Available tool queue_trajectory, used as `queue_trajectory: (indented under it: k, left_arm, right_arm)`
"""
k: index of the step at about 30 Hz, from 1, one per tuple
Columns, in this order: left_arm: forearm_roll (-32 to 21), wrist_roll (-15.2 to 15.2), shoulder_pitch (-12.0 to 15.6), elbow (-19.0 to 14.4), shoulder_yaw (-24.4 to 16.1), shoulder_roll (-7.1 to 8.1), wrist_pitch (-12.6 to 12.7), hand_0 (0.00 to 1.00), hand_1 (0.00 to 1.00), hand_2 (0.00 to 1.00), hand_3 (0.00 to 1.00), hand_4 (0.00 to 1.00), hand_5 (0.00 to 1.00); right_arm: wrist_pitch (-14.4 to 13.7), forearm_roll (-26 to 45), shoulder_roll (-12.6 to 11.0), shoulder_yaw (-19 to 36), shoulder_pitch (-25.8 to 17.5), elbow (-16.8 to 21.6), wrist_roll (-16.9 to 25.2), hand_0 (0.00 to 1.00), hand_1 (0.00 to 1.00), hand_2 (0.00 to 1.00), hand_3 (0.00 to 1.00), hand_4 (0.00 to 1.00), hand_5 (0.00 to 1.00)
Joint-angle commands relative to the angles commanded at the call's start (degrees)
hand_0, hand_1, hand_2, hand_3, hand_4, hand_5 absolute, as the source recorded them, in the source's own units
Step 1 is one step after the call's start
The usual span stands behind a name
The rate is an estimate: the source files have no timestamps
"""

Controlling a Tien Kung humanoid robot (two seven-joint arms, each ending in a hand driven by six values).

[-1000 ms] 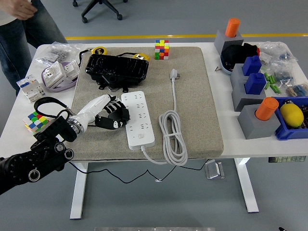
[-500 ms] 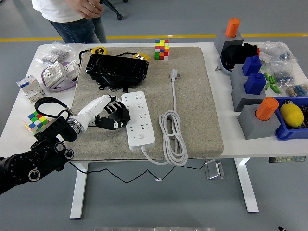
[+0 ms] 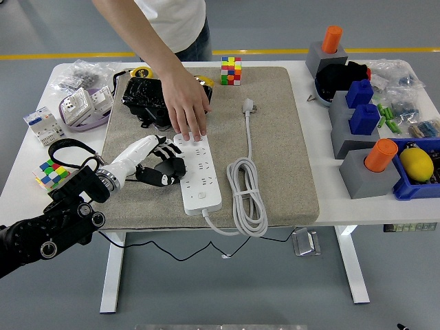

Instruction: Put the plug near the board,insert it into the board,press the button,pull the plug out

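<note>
Resting left hand (image 3: pixel 159 167) beside glossy white board (image 3: pixel 198 170), fingers curled, empty; person's hand (image 3: pixel 184 106) touching board.

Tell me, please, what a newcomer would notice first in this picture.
A person's hand reaches in from the far side, fingertips on the far end of the white power strip on the mat. The left robot hand rests against the strip's left edge. The plug lies unplugged, right of the strip.

floor (image 3: pixel 69 27): smooth grey, with a yellow line (image 3: pixel 289 51) across it just behind the table
table (image 3: pixel 306 117): white top on white legs (image 3: pixel 113 271), set square to the view
mat (image 3: pixel 289 172): beige, covers the table's middle
light: even, soft shadows under the table
</note>
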Motion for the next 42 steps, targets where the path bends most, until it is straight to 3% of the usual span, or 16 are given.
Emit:
queue_trajectory:
  k: [9, 10, 15, 16, 19, 21, 22, 27, 28, 30, 35, 42]
  left_arm:
    - [-0.99, -1.24, 0.11, -0.23, -0.42, -0.01, 0.83, 0.671, 0.686, 0.718, 0.744, 0.998, 0.219]
    - [-1.08, -1.37, 0.14, -0.29, -0.49, 0.01, 0.89, 0.672, 0.691, 0.721, 0.745, 0.998, 0.272]
    - [-1.66, -2.11, 0.57, -1.33, -1.42, 0.24, 1.07, 0.672, 0.691, 0.721, 0.745, 0.998, 0.272]
    - [-1.72, -2.60, 0.72, -1.82, -1.74, 0.36, 1.26, 0.677, 0.705, 0.742, 0.756, 0.998, 0.376]
    - [-2.14, -4.06, 1.24, -3.24, -2.83, 0.67, 2.01, 0.677, 0.705, 0.742, 0.756, 0.998, 0.376]
    - [-3.03, -6.49, 2.57, -5.37, -4.86, 0.94, 3.51, 0.677, 0.705, 0.742, 0.756, 0.998, 0.376]
    - [-3.66, -7.68, 3.27, -6.41, -5.70, 1.14, 4.36, 0.717, 0.767, 0.788, 0.778, 0.998, 0.624]
    - [-5.88, -13.76, 7.42, -11.57, -9.03, 2.13, 9.19, 0.717, 0.767, 0.788, 0.778, 0.998, 0.624]
    - [-5.49, -15.19, 8.77, -12.88, -9.83, 2.37, 10.75, 0.743, 0.790, 0.808, 0.776, 0.998, 0.726]
    - [-5.15, -16.53, 10.52, -14.58, -10.83, 2.64, 12.54, 0.743, 0.790, 0.808, 0.776, 0.998, 0.726]
    - [-2.88, -15.65, 15.63, -18.14, -12.26, 3.60, 14.81, 0.770, 0.811, 0.826, 0.773, 0.998, 0.762]
    - [5.93, -11.33, 21.73, -19.01, -10.77, 3.50, 19.64, 0.804, 0.841, 0.857, 0.800, 0.998, 0.780]
  right_arm:
    - [0.00, 0.00, -0.02, -0.01, -0.06, -0.03, -0.02, 0.605, 0.654, 0.683, 0.568, 0.958, 0.516]
    - [0.00, -0.02, -0.01, 0.00, -0.04, -0.02, -0.03, 0.604, 0.654, 0.682, 0.567, 0.957, 0.515]
    - [0.00, 0.00, 0.01, 0.00, -0.05, 0.01, 0.01, 0.604, 0.654, 0.682, 0.567, 0.957, 0.515]
    - [0.02, -0.04, 0.00, -0.03, -0.08, -0.01, -0.02, 0.604, 0.654, 0.682, 0.568, 0.958, 0.516]
    - [-0.01, -0.07, -0.05, 0.00, -0.07, 0.00, 0.00, 0.604, 0.654, 0.682, 0.568, 0.958, 0.516]
    - [0.04, -0.15, -0.05, 0.03, 0.00, -0.03, -0.04, 0.604, 0.654, 0.682, 0.568, 0.958, 0.516]
    - [0.01, -0.15, -0.05, 0.10, 0.00, -0.01, -0.01, 0.604, 0.654, 0.682, 0.568, 0.958, 0.515]
    - [0.00, -0.26, -0.04, 0.28, -0.09, -0.04, 0.03, 0.604, 0.654, 0.682, 0.568, 0.958, 0.515]
    - [0.00, -0.34, -0.04, 0.36, -0.19, -0.03, 0.05, 0.604, 0.655, 0.682, 0.568, 0.958, 0.515]
    - [0.01, -0.44, -0.03, 0.42, -0.31, -0.05, 0.05, 0.604, 0.655, 0.682, 0.568, 0.958, 0.515]
    - [-0.08, -0.70, -0.13, 0.79, -0.51, 0.03, 0.22, 0.604, 0.654, 0.682, 0.568, 0.958, 0.515]
    - [-0.22, -0.83, -0.09, 1.00, -0.86, 0.08, 0.60, 0.602, 0.653, 0.682, 0.567, 0.958, 0.515]
